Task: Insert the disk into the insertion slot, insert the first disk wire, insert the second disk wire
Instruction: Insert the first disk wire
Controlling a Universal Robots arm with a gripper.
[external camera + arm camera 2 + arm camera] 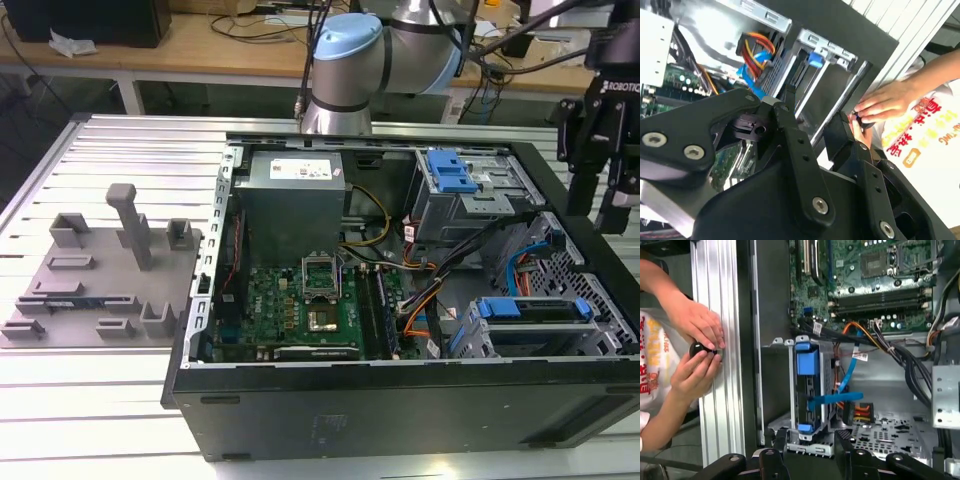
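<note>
The disk's blue carrier sits inside the insertion slot, a perforated grey cage at the case's front corner; in the exterior view the carrier shows in the cage. A loose blue flat wire and an orange, yellow and red wire bundle lie beside the cage. My gripper hangs above the case's edge at the exterior view's right. Its fingers stand open with nothing between them, also in the second wrist view.
A person's hands hold a small black knob on the aluminium table just outside the case wall. Inside the case are the motherboard, grey power supply and a taller bay unit with a blue latch. A grey fixture plate lies at the exterior view's left.
</note>
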